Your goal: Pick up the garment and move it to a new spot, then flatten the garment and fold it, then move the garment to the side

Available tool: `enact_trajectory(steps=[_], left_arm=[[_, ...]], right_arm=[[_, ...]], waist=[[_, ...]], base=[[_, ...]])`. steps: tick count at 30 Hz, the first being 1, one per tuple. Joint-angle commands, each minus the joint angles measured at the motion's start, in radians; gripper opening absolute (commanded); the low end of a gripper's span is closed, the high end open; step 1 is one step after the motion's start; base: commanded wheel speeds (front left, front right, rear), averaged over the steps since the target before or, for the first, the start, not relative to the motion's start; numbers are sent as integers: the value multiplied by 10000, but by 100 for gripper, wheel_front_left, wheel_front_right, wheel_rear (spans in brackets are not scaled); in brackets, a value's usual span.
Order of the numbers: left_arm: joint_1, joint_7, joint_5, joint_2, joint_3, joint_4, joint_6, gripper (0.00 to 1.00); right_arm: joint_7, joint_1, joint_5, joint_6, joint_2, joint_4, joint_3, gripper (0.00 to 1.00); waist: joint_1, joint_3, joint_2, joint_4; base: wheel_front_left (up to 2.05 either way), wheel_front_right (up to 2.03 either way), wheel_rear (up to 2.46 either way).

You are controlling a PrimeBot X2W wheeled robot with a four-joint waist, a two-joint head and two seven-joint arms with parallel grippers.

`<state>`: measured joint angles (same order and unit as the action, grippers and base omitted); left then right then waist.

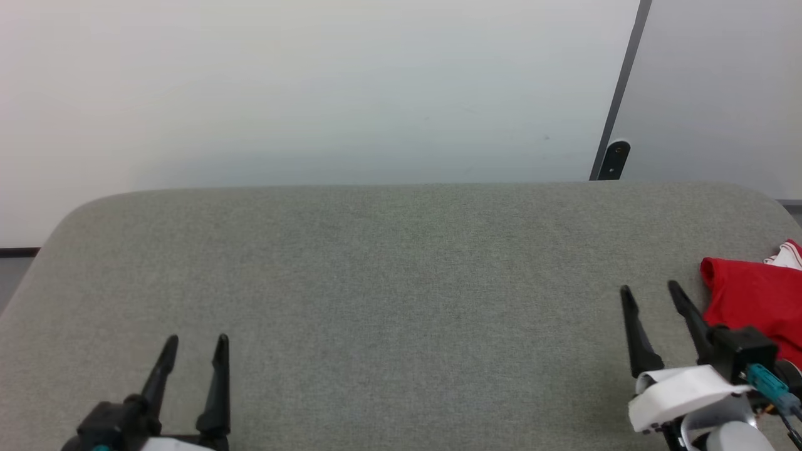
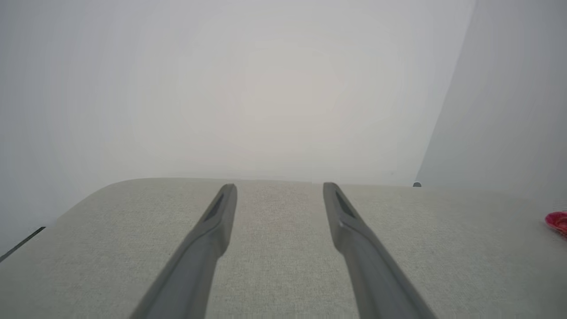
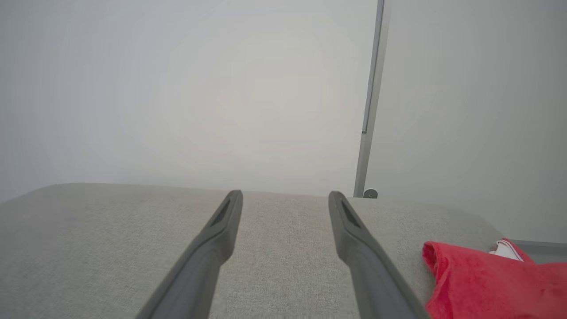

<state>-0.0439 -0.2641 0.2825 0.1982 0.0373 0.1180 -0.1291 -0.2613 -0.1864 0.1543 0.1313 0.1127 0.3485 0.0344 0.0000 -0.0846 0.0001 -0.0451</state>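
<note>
**Step in hand.** The grey fabric-covered table with rounded corners lies bare across its left, centre and far areas. The red jersey garment lies at the table's right edge, at middle depth, and is cut off by the edge of the head view. This arrangement fits two stages: a garment waiting at the edge to be picked up, or a folded garment already set to the side. The stage cannot be settled, because the garment's full outline is not seen. In either case the hidden right part of the garment is best brought into view before its condition is judged, and the fingers are best kept off the cloth so that it is not dragged.

The right gripper is held at the near right, just to the left of the garment, with its jaws spread and nothing between them. The left gripper is held at the near left, well apart from the garment, likewise spread and empty.

**Garment.** A plain red face is presented; no lettering is seen. The left border is a rounded, doubled-over edge and the visible cloth lies fairly smooth. A small piece of white cloth with red striping is seen at the far right corner.
</note>
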Motion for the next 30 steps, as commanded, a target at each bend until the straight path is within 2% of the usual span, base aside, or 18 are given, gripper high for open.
enact_trajectory(steps=[1,12,28,29,30], left_arm=[[-160,8,48,39,-57,-17,-22,100],[-468,9,686,173,92,-77,-22,100],[-638,9,861,231,130,196,-22,100],[-552,5,843,249,128,206,0,0],[-591,10,864,209,104,293,2,0]], right_arm=[[-47,212,-68,-13,-27,-61,-117,100],[-47,1000,-224,-13,-116,-491,-671,100],[-47,1080,-377,-13,-146,-532,-842,100],[2,955,-342,0,-130,-530,-844,0],[27,965,-325,0,-149,-438,-849,0]], waist=[[0,-6,-1,0],[0,-31,-1,82],[0,-20,-1,92],[0,-19,-1,93],[0,-19,-1,93]], base=[[0,0,0],[0,0,0],[0,0,0],[0,0,0],[0,0,0]])
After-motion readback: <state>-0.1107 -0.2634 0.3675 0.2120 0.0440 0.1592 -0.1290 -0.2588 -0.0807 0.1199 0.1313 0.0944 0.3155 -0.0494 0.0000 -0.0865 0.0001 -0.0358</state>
